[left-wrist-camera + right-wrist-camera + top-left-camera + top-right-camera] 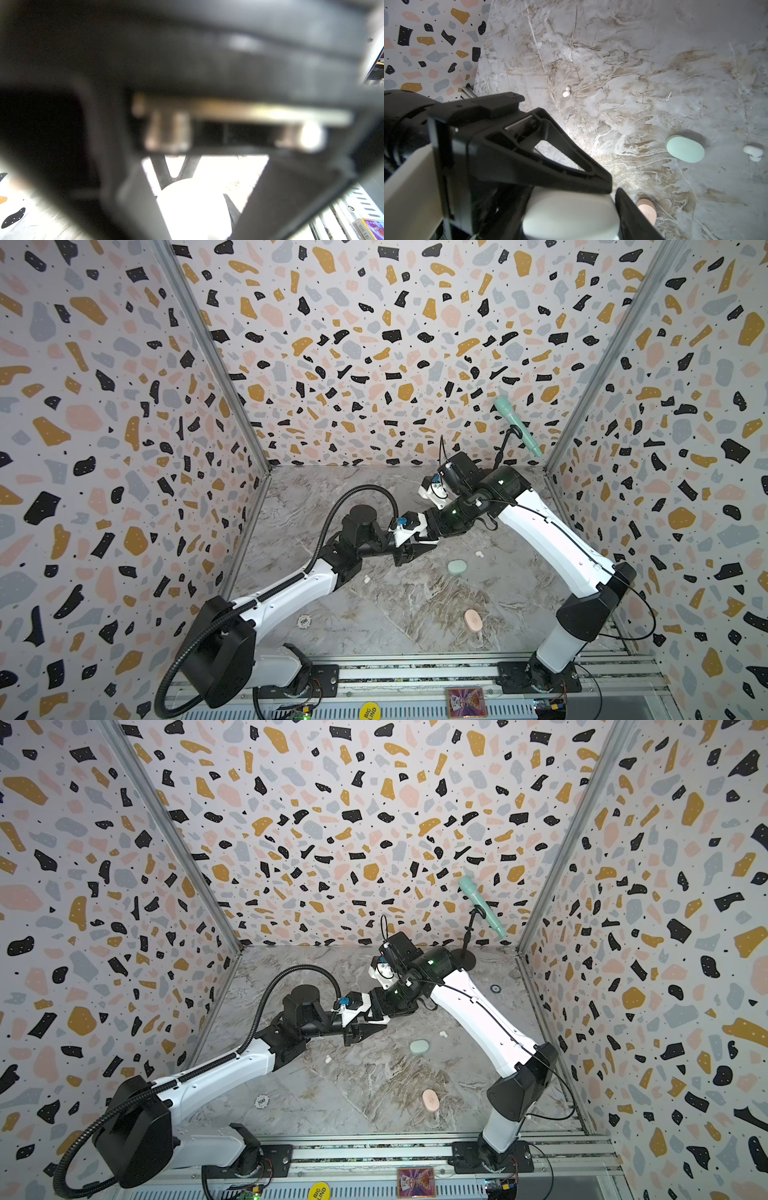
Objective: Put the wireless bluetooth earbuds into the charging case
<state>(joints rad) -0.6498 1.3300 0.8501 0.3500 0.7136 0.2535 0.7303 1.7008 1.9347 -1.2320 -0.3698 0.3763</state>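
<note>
In the middle, the left gripper (417,552) and right gripper (428,533) are meeting, and the held case (571,214) is sitting between the right gripper's fingers, with a left gripper finger reaching right up to it. Just in front and to the right, the central case (457,567) is lying flat on the table (395,626). The right-hand earbud (478,554) is lying just behind and right of it; the left-hand earbud (367,579) is lying well to its left, beside the left arm (291,589). The front case (473,620) is sitting nearer the rail (415,672). The chip (304,620) is lying front left; the microphone (517,427) is standing back right.
</note>
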